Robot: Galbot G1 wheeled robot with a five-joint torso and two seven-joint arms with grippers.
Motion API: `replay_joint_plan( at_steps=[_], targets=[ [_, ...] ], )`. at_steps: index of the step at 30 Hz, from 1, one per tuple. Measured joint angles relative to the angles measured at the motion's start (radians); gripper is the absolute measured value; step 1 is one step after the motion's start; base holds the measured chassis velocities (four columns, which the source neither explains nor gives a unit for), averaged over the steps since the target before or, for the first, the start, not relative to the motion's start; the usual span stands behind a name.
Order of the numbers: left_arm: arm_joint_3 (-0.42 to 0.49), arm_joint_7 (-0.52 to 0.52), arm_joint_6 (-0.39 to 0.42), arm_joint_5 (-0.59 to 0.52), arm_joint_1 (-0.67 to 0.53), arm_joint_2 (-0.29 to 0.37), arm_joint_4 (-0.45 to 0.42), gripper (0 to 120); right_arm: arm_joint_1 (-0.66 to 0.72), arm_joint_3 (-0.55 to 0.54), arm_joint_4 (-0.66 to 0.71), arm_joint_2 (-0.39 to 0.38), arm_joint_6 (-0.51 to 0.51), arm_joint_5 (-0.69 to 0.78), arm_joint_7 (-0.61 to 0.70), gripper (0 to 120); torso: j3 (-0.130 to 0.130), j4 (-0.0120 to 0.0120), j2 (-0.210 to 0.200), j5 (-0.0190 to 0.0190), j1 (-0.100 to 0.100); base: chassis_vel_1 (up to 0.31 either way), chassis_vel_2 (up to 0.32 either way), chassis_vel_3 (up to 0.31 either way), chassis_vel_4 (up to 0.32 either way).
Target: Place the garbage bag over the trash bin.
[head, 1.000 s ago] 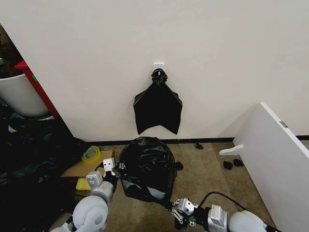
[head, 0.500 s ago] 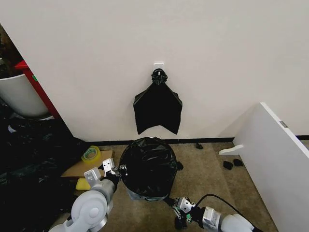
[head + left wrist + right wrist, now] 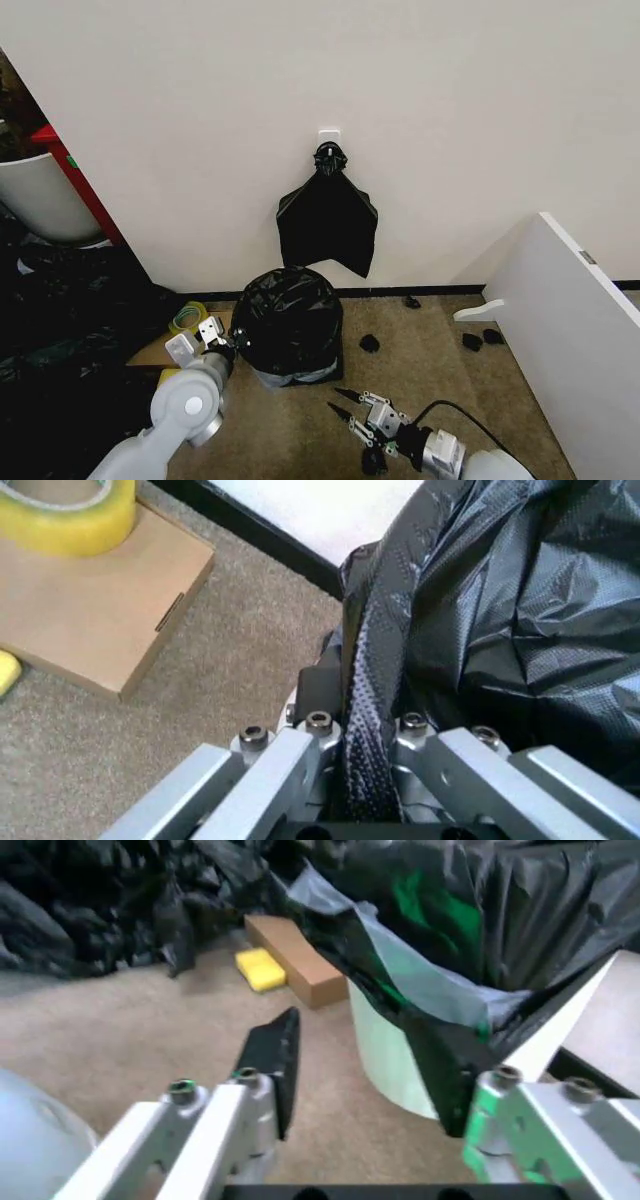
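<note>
The garbage bag (image 3: 288, 312), black and crinkly, lies draped over the trash bin (image 3: 300, 376), whose pale lower wall shows under the bag's hem. My left gripper (image 3: 222, 340) is at the bag's left side. In the left wrist view it (image 3: 360, 731) is shut on a fold of the bag (image 3: 500, 592). My right gripper (image 3: 348, 408) hovers low over the carpet in front of the bin, open and apart from the bag. In the right wrist view its fingers (image 3: 275, 1057) stand spread before the cream bin wall (image 3: 385, 1054) and the bag's hem (image 3: 450, 907).
A knotted bunch of black bags (image 3: 327, 222) hangs on the wall behind. A cardboard box (image 3: 160, 352) with a yellow tape roll (image 3: 188, 318) lies left of the bin. Dark sheeting (image 3: 60, 320) and a white tub (image 3: 40, 200) fill the left; a white board (image 3: 570, 330) leans on the right.
The bag and bin have shifted back and left, towards the wall. My right gripper has let go of the bag's lower edge and opened. The left gripper has kept its hold.
</note>
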Motion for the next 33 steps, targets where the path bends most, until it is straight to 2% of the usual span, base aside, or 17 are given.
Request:
replay_joint_plan(
  at_steps=[1,2,6,7,9,10,13,16,17,21,30,32,33],
  targets=[
    [0.002,0.001,-0.002,0.000,0.001,0.001,0.000,1,-0.004,-0.005,0.012,0.006,-0.024,0.053,0.020,48,0.000,0.0001,0.000,-0.0001,0.000,0.000,0.000,0.000,0.000],
    [0.002,0.001,-0.002,0.000,0.001,0.001,0.000,1,-0.004,-0.005,0.012,0.006,-0.024,0.053,0.020,48,0.000,0.0001,0.000,-0.0001,0.000,0.000,0.000,0.000,0.000],
    [0.011,0.012,-0.015,0.005,0.012,-0.001,-0.009,1,0.004,-0.029,0.051,0.043,-0.164,0.299,0.154,67,0.000,0.0002,0.000,0.0002,0.000,0.000,0.000,0.000,0.000],
    [0.011,0.012,-0.015,0.005,0.012,-0.001,-0.009,1,0.004,-0.029,0.051,0.043,-0.164,0.299,0.154,67,0.000,0.0002,0.000,0.0002,0.000,0.000,0.000,0.000,0.000],
    [0.015,0.019,-0.025,0.020,0.017,-0.002,-0.012,1,0.016,-0.034,0.091,0.070,-0.259,0.503,0.279,79,0.000,0.0001,0.000,0.0000,0.000,0.000,0.000,0.000,0.000],
    [0.015,0.019,-0.025,0.020,0.017,-0.002,-0.012,1,0.016,-0.034,0.091,0.070,-0.259,0.503,0.279,79,0.000,0.0001,0.000,0.0000,0.000,0.000,0.000,0.000,0.000],
    [0.019,0.022,-0.037,0.030,0.018,-0.003,-0.016,1,0.036,-0.035,0.117,0.100,-0.357,0.649,0.409,93,0.000,0.0002,0.000,0.0000,0.000,0.000,0.000,0.000,0.000],
    [0.022,0.022,-0.039,0.034,0.018,-0.005,-0.020,1,0.045,-0.040,0.123,0.128,-0.402,0.728,0.484,92,0.000,0.0002,0.000,0.0000,0.000,0.000,0.000,0.000,0.000],
    [0.023,0.021,-0.040,0.035,0.018,-0.006,-0.024,1,0.048,-0.040,0.128,0.146,-0.419,0.770,0.517,88,0.000,0.0001,0.000,0.0000,0.000,0.000,0.000,0.000,0.000],
    [0.025,0.021,-0.044,0.040,0.023,-0.007,-0.032,1,0.053,-0.035,0.136,0.200,-0.430,0.851,0.577,84,0.000,0.0002,0.000,0.0001,0.000,0.000,0.000,0.000,0.000],
    [0.033,0.024,-0.047,0.048,0.026,-0.011,-0.037,1,0.063,-0.039,0.127,0.252,-0.434,0.871,0.593,83,0.000,0.0001,0.000,0.0001,0.000,0.000,0.000,0.000,0.000],
    [0.033,0.024,-0.047,0.048,0.026,-0.012,-0.038,1,0.063,-0.042,0.121,0.254,-0.436,0.865,0.591,81,0.000,0.0001,0.000,0.0001,0.000,0.000,0.000,0.000,0.000],
    [0.033,0.024,-0.047,0.048,0.026,-0.012,-0.038,1,0.063,-0.044,0.113,0.256,-0.437,0.860,0.590,75,0.000,0.0002,0.000,0.0000,0.000,0.000,0.000,0.000,0.000]
  ],
)
